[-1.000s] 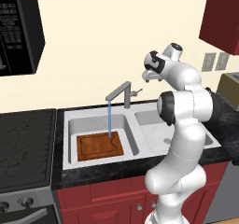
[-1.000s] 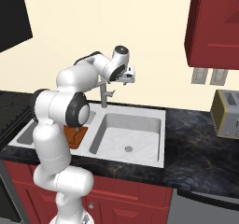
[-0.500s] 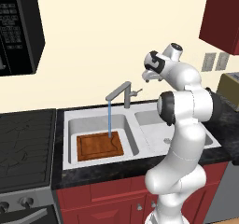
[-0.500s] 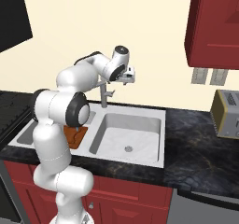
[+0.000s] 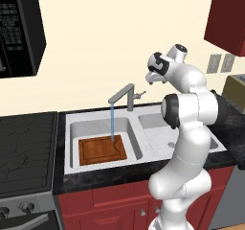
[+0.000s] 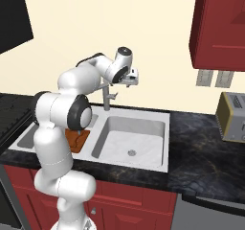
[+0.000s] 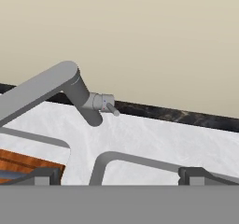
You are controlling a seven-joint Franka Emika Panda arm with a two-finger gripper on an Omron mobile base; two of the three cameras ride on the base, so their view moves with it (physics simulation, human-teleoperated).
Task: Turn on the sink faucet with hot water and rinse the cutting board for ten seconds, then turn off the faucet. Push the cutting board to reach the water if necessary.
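**Water running on the board, gripper waiting above the lever**

The sink (image 5: 72,128) holds the cutting board (image 5: 102,150) in its deep basin, the water (image 5: 112,122) striking its far edge. The sink faucet (image 5: 123,96) runs while the gripper (image 5: 154,80) hangs above it, apart. A misjudged descent could miss the small lever (image 7: 111,107) or knock the spout aside. Both fingertips sit wide apart, empty. The arm hides most of the board in the right base view.

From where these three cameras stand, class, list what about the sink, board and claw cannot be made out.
- Cutting board: right base view, mostly hidden behind the arm.
- Water: left base view shows the stream; hot or cold cannot be told.
- Faucet lever: hand view, too small to read its setting.
- Claw: left base view, too small to judge open or shut.
- Left basin's drain: left base view, not visible around the board.
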